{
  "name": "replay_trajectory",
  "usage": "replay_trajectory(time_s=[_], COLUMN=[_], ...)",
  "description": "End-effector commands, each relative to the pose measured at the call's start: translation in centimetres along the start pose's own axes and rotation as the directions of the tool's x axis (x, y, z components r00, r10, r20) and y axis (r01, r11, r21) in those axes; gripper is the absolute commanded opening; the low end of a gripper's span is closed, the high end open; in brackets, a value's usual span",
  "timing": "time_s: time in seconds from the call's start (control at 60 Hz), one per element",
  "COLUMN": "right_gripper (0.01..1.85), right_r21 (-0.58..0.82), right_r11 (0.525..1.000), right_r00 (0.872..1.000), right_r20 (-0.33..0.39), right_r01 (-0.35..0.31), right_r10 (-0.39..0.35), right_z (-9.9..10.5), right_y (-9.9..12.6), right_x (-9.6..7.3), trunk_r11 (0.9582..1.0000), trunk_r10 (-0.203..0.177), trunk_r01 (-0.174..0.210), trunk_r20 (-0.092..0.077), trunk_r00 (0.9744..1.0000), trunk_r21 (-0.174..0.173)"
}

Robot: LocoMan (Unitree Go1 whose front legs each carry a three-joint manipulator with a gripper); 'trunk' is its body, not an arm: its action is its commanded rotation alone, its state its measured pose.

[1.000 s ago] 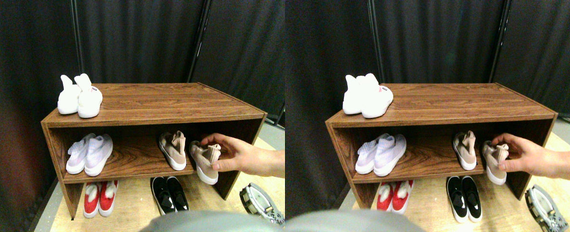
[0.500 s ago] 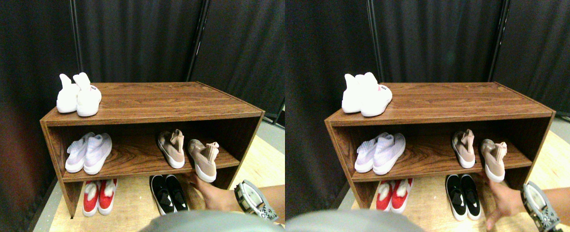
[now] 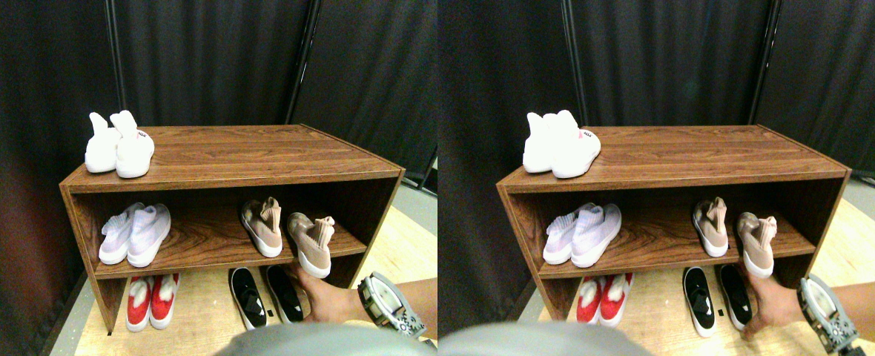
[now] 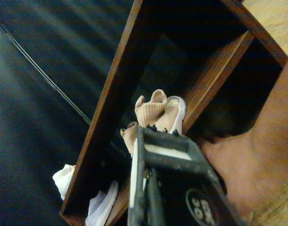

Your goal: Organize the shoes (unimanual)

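Observation:
A wooden shoe rack (image 3: pixel 230 159) holds the shoes. A white pair (image 3: pixel 119 144) stands on its top left. On the middle shelf are a pale-lavender pair (image 3: pixel 133 233) at left and two dusty-pink sock-shoes, one (image 3: pixel 263 226) well on the shelf and the other (image 3: pixel 313 243) with its toe over the front edge. On the floor under the rack are a red pair (image 3: pixel 152 300) and two black slip-ons (image 3: pixel 247 297), (image 3: pixel 285 293) set apart. A person's hand (image 3: pixel 326 300) touches the right black one. My right gripper (image 3: pixel 389 305) hangs low at the right, beside that hand and touching no shoe.
Dark curtains (image 3: pixel 207 59) close off the back and left. Pale wooden floor (image 3: pixel 400 252) lies to the right of the rack. In the wrist view the person's hand (image 4: pixel 247 174) fills the space beside my gripper (image 4: pixel 165 141), with the pink shoes (image 4: pixel 158 113) beyond.
The person's hand left the right pink shoe on the middle shelf and dropped under the rack. It has shifted the right black slip-on away from its mate.

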Motion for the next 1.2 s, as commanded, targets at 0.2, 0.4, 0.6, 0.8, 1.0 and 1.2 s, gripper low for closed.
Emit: replay_trajectory(time_s=[0.2,0.4,0.6,0.8,1.0,1.2], right_gripper=[0.06,1.15,1.44,1.62,1.52,1.53], right_r21=[0.047,0.059,0.030,0.005,-0.003,0.025], right_r11=[0.999,0.997,0.997,0.996,0.995,0.990], right_r00=[0.999,0.998,0.989,0.984,0.979,0.976], right_r20=[0.026,0.051,0.127,0.156,0.178,0.163], right_r01=[-0.021,0.042,0.072,0.091,0.105,0.139], right_r10=[0.020,-0.045,-0.076,-0.091,-0.102,-0.142], right_z=[-0.2,-0.9,-2.2,-2.3,-2.5,-2.9], right_y=[0.9,0.8,-0.6,-2.1,-2.3,-2.2], right_x=[-0.2,0.4,2.3,4.2,5.4,6.5], trunk_r11=[0.9999,0.9999,0.9999,0.9998,0.9998,0.9993], trunk_r10=[-0.002,-0.001,0.001,0.005,0.004,0.019], trunk_r01=[0.002,0.001,-0.001,-0.005,-0.005,-0.020], trunk_r20=[-0.009,-0.012,-0.014,-0.015,-0.016,-0.013], trunk_r00=[1.0000,0.9999,0.9999,0.9999,0.9999,0.9997], trunk_r21=[-0.011,-0.014,-0.014,-0.017,-0.018,-0.033])
